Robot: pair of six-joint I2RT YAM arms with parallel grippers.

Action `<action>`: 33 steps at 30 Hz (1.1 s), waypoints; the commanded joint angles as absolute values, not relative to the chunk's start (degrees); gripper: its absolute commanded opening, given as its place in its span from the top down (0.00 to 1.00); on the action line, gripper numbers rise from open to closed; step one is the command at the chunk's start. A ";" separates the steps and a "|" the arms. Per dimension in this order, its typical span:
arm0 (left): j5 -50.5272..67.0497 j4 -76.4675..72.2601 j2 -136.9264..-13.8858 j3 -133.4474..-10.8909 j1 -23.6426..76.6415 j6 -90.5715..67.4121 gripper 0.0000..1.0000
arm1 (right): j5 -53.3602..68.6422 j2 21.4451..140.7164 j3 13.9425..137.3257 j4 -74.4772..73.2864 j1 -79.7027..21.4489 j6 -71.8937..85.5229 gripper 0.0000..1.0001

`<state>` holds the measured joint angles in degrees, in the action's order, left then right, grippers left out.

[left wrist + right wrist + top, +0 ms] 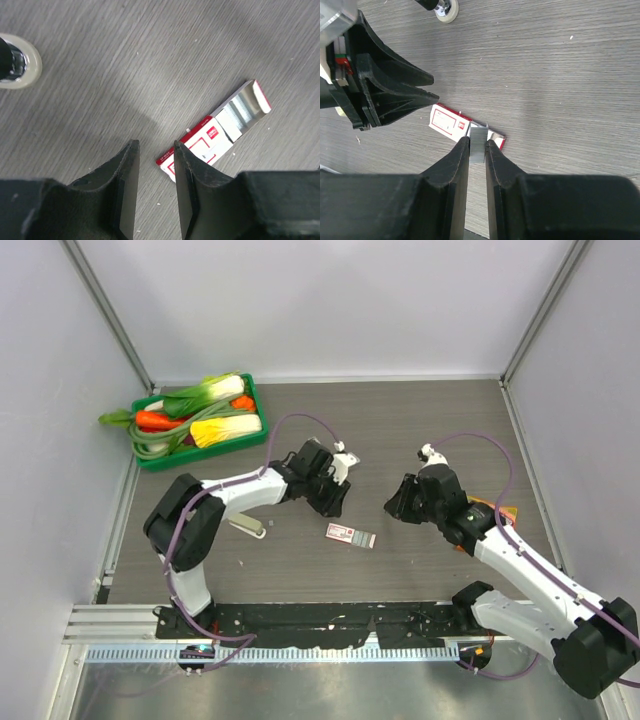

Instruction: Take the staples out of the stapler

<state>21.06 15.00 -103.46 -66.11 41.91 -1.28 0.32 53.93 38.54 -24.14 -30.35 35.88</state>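
Observation:
My right gripper (477, 144) is shut on the staples (479, 136), a short grey metal strip pinched upright between its fingertips, above the open end of a small pink-and-white printed box (449, 121). In the top view the right gripper (394, 506) hovers right of the box (350, 535). My left gripper (332, 500) is just left of it, above the box's other side. In the left wrist view the left gripper (155, 150) is open and empty over the box (212, 135). I can pick out the slim stapler in the top view.
The beige rounded stapler lies left of the box. A green tray (146, 460) of toy vegetables stands at the back left. An orange object (488, 508) lies under the right arm. A round beige-rimmed thing with a chrome and black stem (20, 67) is near the box.

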 commanded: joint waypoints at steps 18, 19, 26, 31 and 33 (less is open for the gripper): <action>13.89 9.58 -104.86 -62.84 47.11 1.49 0.65 | -2.11 53.44 36.91 -21.62 -30.59 34.45 0.89; 13.63 9.67 -104.68 -62.23 47.20 2.02 0.65 | -2.20 53.52 36.91 -21.53 -30.59 34.45 0.89; 13.97 10.63 -101.43 -59.24 47.99 3.25 0.64 | -1.58 54.75 35.42 -19.16 -30.50 33.22 0.89; 12.48 11.86 -100.20 -59.59 47.90 4.04 0.64 | -0.79 57.47 35.33 -17.23 -30.85 31.56 0.89; 13.01 12.65 -99.85 -59.94 47.99 3.69 0.64 | -1.31 59.14 35.24 -16.88 -31.98 31.12 0.89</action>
